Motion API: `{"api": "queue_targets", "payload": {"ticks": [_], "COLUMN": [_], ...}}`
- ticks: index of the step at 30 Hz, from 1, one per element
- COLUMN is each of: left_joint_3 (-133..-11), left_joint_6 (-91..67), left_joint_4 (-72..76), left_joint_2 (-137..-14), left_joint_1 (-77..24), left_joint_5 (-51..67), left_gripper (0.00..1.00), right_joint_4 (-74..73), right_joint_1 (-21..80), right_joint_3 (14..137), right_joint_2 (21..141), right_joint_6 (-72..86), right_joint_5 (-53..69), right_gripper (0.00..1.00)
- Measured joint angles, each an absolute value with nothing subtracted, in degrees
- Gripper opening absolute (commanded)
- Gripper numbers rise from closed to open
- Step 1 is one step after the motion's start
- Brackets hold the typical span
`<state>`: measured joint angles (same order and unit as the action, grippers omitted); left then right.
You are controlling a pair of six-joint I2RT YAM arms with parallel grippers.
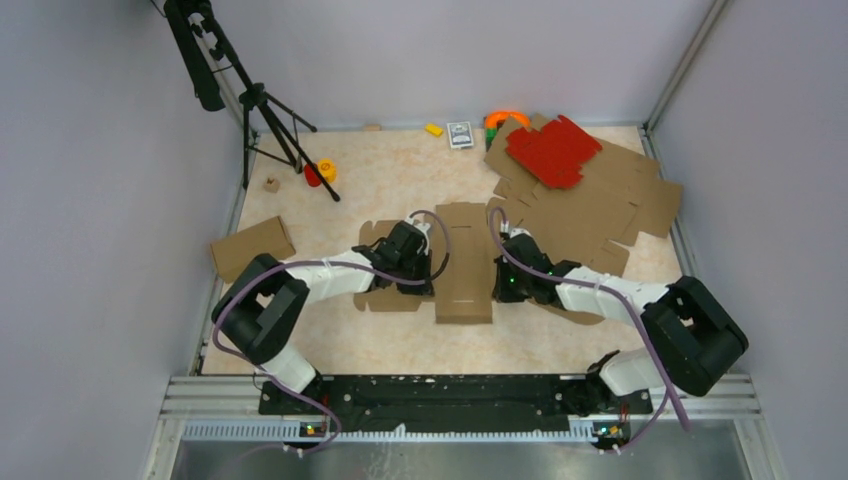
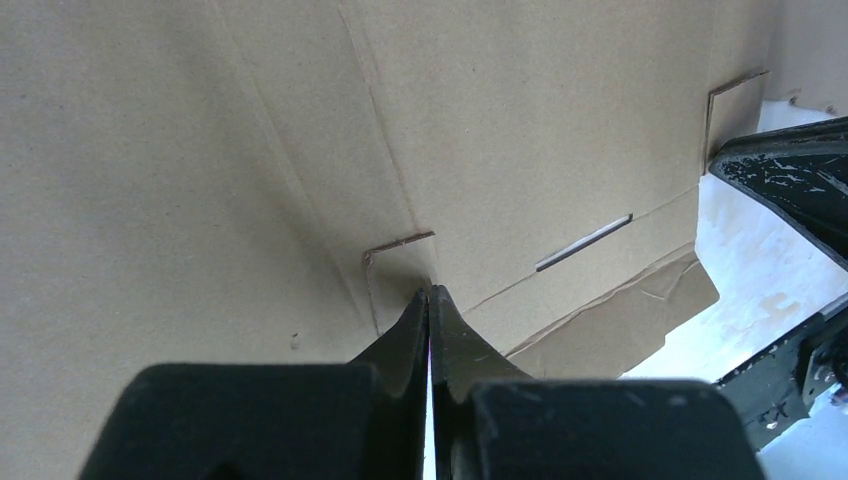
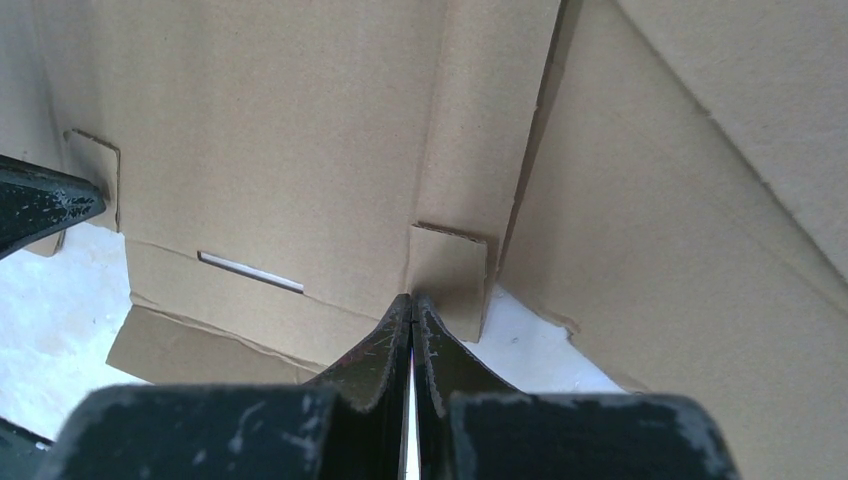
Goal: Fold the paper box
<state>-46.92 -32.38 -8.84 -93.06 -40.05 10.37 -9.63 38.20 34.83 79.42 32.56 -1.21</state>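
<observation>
The paper box, plain brown cardboard, lies partly folded at the table's middle, a long panel raised between both arms. My left gripper is shut, its tips touching the box's left side beside a cut tab. My right gripper is shut, its tips touching the right side at a small square tab. The left wrist view shows the box wall with a slot and my left gripper. The right wrist view shows the wall and my right gripper. No cardboard shows between either gripper's jaws.
A stack of flat brown die-cut sheets lies at the back right with a red die-cut sheet on top. A folded brown box sits at the left. A black tripod stands back left. Small toys and a card deck lie along the back.
</observation>
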Motion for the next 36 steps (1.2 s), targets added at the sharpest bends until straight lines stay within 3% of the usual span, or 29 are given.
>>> {"api": "queue_targets", "payload": {"ticks": [15,26,36], "left_joint_3": [-37.45,-42.17,-45.5], "left_joint_6": [-33.54,-32.32,-31.31], "left_joint_4": [-12.78,-22.57,-25.3], "left_joint_2": [-82.11,-82.46,-84.16], "left_joint_1": [-41.01,-41.3,-41.3], "left_joint_5": [9.32,3.55,2.04], "left_gripper": [0.0,0.0,0.0], "right_joint_4": [-9.28,-19.84,-21.19], "right_joint_1": [47.51,47.51,47.51], "right_joint_3": [31.75,38.7,39.44], "right_joint_2": [76.4,76.4,76.84], "right_joint_6": [39.09,38.7,36.91], "right_joint_5": [-0.78,-8.12,-7.64], "right_gripper": [0.0,0.0,0.0]}}
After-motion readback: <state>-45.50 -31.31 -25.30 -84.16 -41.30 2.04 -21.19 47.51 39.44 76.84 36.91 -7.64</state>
